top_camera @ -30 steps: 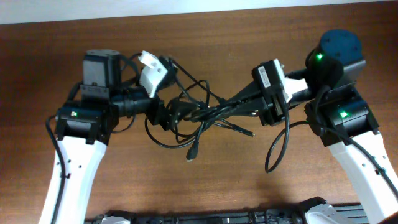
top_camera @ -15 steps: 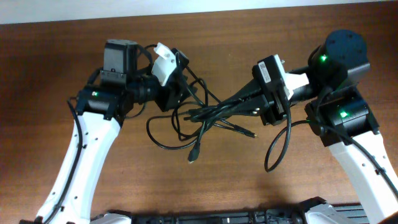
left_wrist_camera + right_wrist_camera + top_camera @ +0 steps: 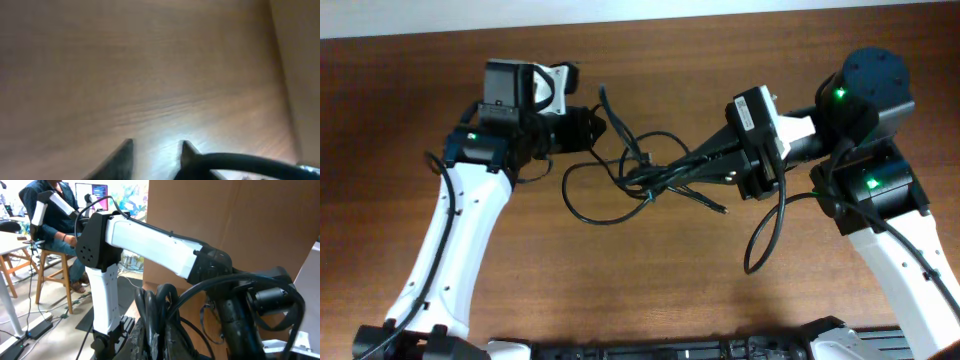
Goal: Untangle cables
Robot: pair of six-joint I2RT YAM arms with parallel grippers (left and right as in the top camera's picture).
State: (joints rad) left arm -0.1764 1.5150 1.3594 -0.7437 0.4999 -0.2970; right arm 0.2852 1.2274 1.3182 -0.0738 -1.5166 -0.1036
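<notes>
Several thin black cables [image 3: 642, 172] bunched at the middle of the tabletop [image 3: 650, 290], loops trailing left and near, right claw [image 3: 712, 160] clamped shut on the bundle's right end, left claw [image 3: 592, 127] at the far-left strands, fingers [image 3: 187, 152] narrowly apart, one cable beside them, grip impossible to tell

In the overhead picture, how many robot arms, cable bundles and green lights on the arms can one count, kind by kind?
arms: 2
cable bundle: 1
green lights: 3
total: 6
</notes>
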